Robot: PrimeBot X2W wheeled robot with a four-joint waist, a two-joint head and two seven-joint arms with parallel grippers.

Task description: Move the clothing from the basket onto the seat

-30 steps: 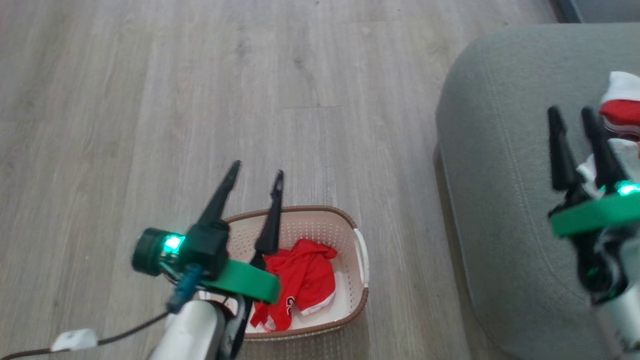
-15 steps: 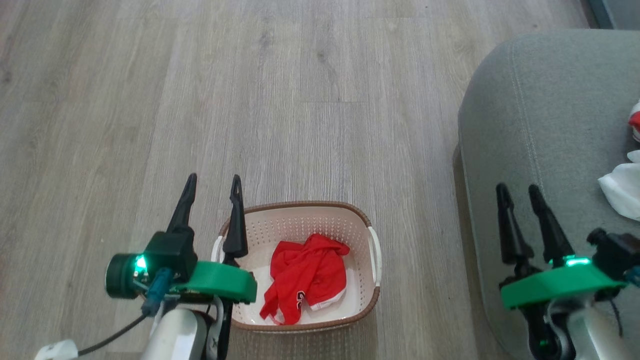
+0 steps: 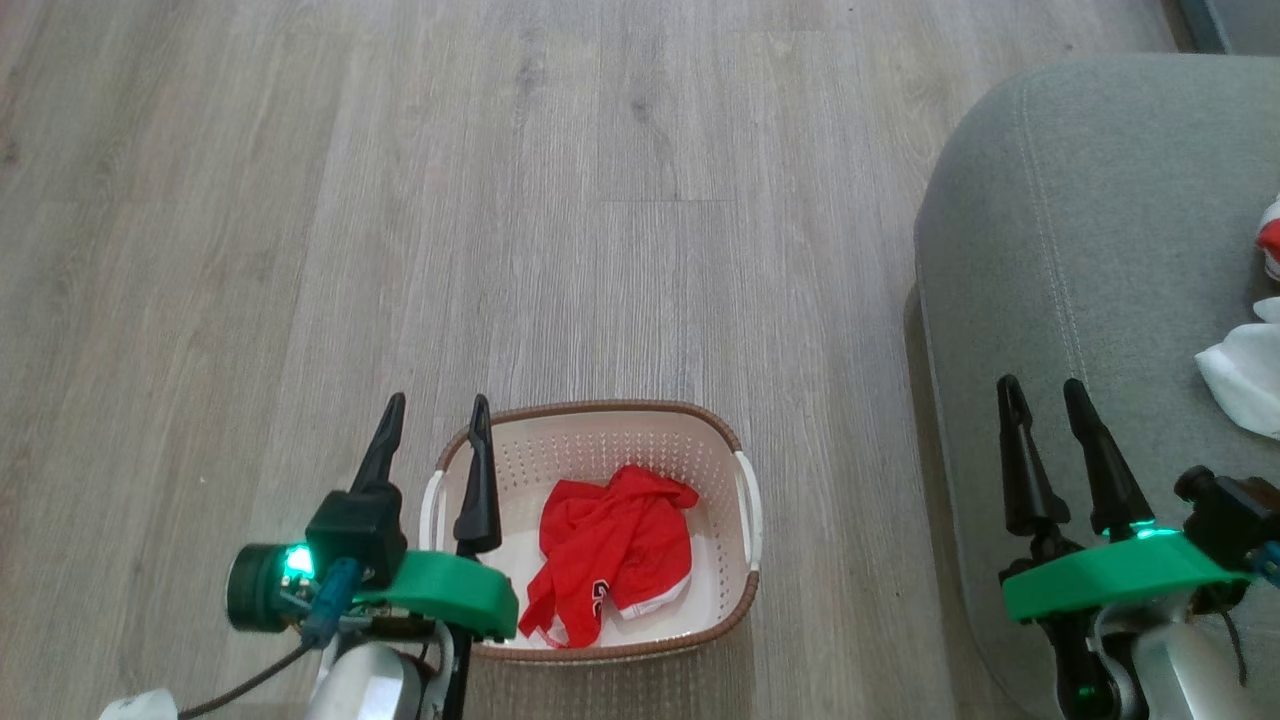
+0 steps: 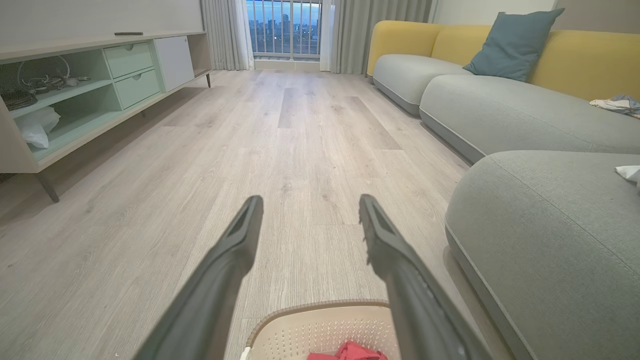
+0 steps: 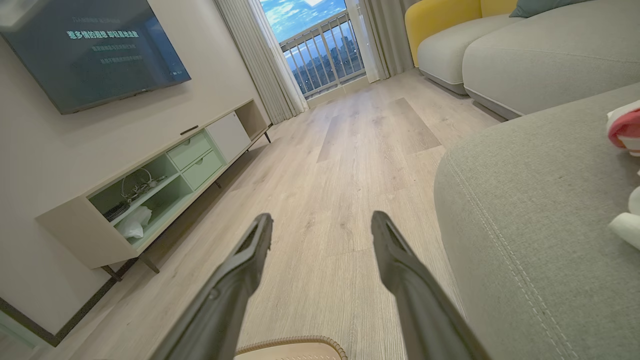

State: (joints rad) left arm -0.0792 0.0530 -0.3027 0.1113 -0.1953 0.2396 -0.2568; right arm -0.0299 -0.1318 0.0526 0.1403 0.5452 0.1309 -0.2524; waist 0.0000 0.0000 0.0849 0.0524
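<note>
Left gripper (image 3: 439,400): lower left of the head view, fingers pointing up the frame. Jaws spread wide, nothing between them. The inner finger crosses the basket's left rim in the picture; contact cannot be told.
Right gripper (image 3: 1042,384): lower right of the head view, over the left edge of the seat. Jaws wide apart, holding nothing.
Basket (image 3: 600,408): lower centre of the head view, standing on the floor (image 3: 500,200), left of the seat and apart from it.
Red garment (image 3: 610,540): crumpled inside the basket, about its middle, white trim showing at its lower right edge.
Second garment (image 3: 1245,375): at the right edge of the head view, lying on the seat, white fabric below and a red-and-white piece above, both cut by the frame.
Seat (image 3: 1050,200): right side of the head view, rounded corner toward the upper middle, pale stitched seam running down it.
</note>
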